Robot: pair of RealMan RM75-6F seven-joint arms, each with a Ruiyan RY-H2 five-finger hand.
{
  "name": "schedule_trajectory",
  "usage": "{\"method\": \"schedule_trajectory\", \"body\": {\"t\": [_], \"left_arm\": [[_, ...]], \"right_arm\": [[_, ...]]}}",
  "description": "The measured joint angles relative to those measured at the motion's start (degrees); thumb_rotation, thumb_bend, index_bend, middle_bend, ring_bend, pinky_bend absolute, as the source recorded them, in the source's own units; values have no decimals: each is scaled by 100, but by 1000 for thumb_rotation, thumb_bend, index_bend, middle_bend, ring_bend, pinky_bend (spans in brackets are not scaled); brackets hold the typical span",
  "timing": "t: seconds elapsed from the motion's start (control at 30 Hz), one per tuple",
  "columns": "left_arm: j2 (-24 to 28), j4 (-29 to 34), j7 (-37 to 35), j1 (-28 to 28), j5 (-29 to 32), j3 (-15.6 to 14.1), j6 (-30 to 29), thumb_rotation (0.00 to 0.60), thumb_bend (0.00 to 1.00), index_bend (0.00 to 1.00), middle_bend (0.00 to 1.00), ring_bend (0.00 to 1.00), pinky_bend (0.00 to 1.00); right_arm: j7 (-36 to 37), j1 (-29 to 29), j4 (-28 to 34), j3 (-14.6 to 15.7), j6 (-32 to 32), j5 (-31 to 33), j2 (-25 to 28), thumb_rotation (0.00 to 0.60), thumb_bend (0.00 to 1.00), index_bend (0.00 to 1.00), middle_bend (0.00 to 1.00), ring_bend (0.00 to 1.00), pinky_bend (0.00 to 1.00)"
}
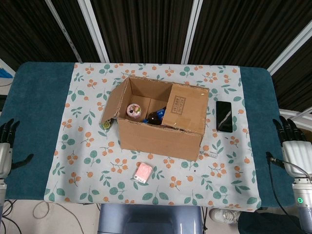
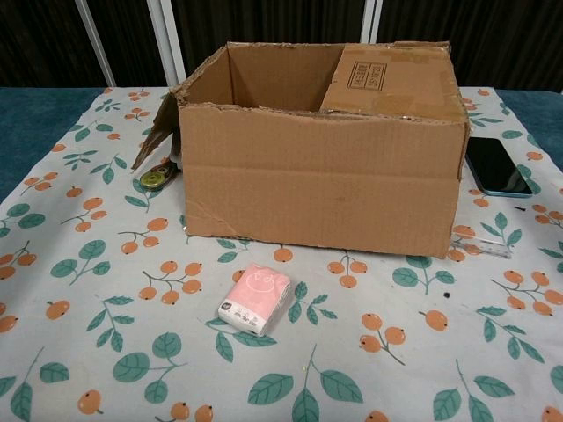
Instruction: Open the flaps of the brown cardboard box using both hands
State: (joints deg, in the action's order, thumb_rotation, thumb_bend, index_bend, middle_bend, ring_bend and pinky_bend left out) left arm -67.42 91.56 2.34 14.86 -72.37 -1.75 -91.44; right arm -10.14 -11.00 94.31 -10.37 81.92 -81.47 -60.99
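The brown cardboard box (image 1: 161, 119) (image 2: 321, 171) stands mid-table on the flowered cloth. Its left flap (image 1: 113, 101) (image 2: 158, 136) hangs folded outward. The right flap (image 1: 185, 113) (image 2: 387, 81) lies flat over the right half of the opening. Inside show a pink-lidded jar (image 1: 133, 110) and a dark bottle (image 1: 155, 117). My left hand (image 1: 5, 151) is at the far left edge, off the cloth, fingers spread and holding nothing. My right hand (image 1: 292, 148) is at the far right edge, fingers spread, empty. Neither hand shows in the chest view.
A black phone (image 1: 224, 116) (image 2: 495, 166) lies right of the box. A pink tissue pack (image 1: 143, 172) (image 2: 255, 298) lies in front of it. A tape roll (image 1: 105, 125) (image 2: 157, 179) sits under the left flap. A small clear strip (image 2: 480, 245) lies at the box's front right corner.
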Motion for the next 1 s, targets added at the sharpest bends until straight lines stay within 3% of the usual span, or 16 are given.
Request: {"method": "schedule_trajectory", "body": {"t": [0.2,0.27,0.37,0.5,0.73,1.0], "left_arm": [[-59,-154,-281,-116,-231,95,63,600,126,0,0,0,2],[-44,-158,-442,-141,-231,127,182,600,126,0,0,0,2],[-17,-188,-613,-182,-245,222,352,600,125,0,0,0,2],[-9,-210,-674,-221,-305,299,430,600,125,0,0,0,3],[0,-192,-710,-256,-355,384,566,600,126,0,0,0,3],[-5,-185,-724,-301,-366,503,653,600,126,0,0,0,2]], "right_arm": [[-587,-740,586,-361,-605,-118,331,600,361,63,67,60,216],[-751,-1095,760,-526,-997,-67,427,600,455,154,128,125,237],[-998,-1712,898,-747,-1672,84,515,600,727,246,222,213,275],[-1309,-2575,930,-984,-2628,405,520,600,973,359,275,255,290],[-1867,-3886,505,-1090,-4014,1000,165,600,1000,402,289,261,294],[-2284,-4845,-251,-936,-4616,1536,-607,600,1000,405,290,261,295]]}}
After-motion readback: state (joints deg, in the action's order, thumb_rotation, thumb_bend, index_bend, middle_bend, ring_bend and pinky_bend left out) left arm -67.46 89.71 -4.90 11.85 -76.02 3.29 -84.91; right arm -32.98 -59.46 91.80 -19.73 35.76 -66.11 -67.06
